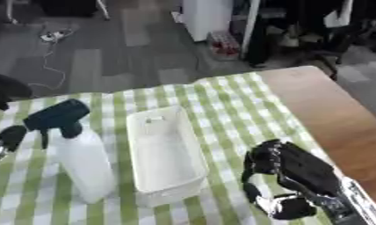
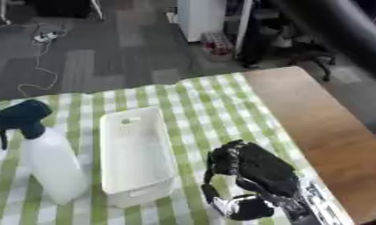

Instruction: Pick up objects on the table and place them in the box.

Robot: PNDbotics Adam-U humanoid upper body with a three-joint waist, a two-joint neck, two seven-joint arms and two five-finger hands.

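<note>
Everything I see looks soft and blurry. The light is even and fairly bright on my tabletop [image 1: 222,101]. The far floor [image 1: 91,52] is dimmer. Shadows are faint.

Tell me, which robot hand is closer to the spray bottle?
The left hand, at the picture's left edge right beside the spray bottle. The right hand is to the right of the white box.

Lying across the wooden table [image 1: 329,114]: a green-and-white checked cloth [image 1: 222,101]. Trailing over the grey floor [image 1: 106,61] beyond: a white cable [image 1: 46,57]. Standing at the far edge: a white cabinet [image 1: 206,17], a red-and-white item [image 1: 224,44] just beside it.
</note>
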